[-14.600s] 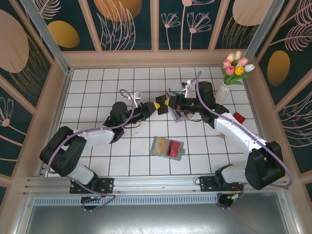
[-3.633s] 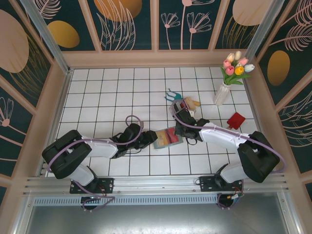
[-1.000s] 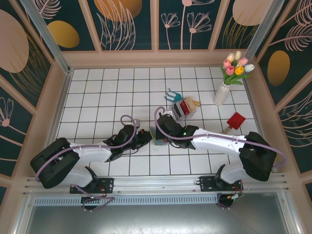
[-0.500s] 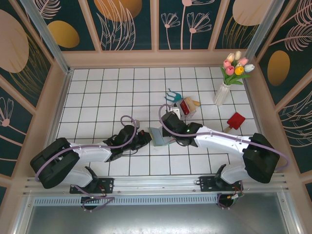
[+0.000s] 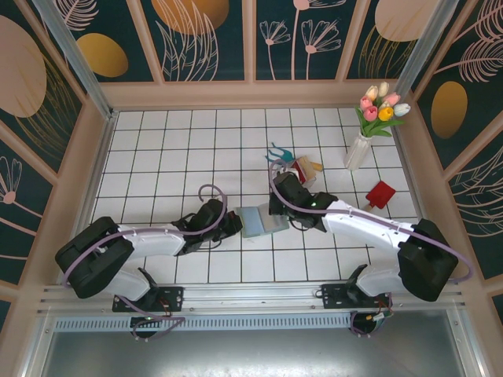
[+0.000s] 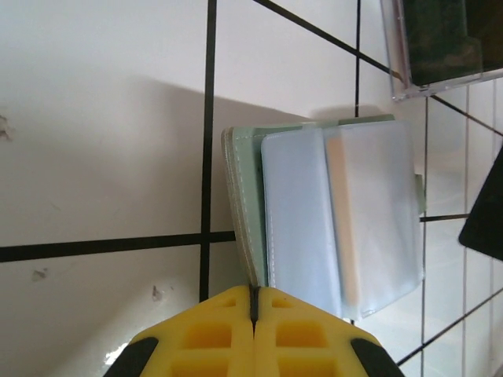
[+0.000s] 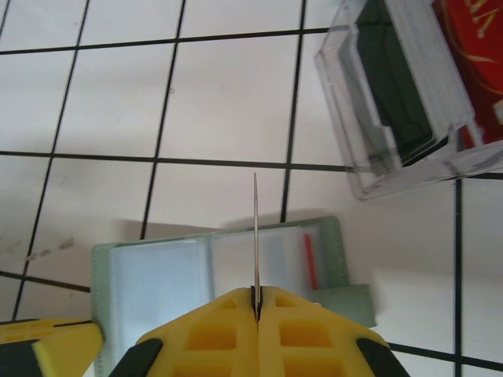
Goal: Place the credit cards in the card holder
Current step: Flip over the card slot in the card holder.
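Pinching a credit card (image 7: 255, 228) edge-on over the open card holder (image 7: 165, 283), right jaws; left jaws clamped on its cover.

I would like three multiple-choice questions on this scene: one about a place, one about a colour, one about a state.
1. Where does the clear rack stand?
A. beyond the card holder, toward the vase
B. on top of the card holder
C. against the back wall

2. What colour is the card holder's cover?
A. red
B. green
C. black

3. How is the right end effector?
A. wide open
B. shut on a thin card
C. shut on a flower

Answers: A, the top view shows it farther out; B, a green border frames the sleeves; B, it pinches the card's edge.
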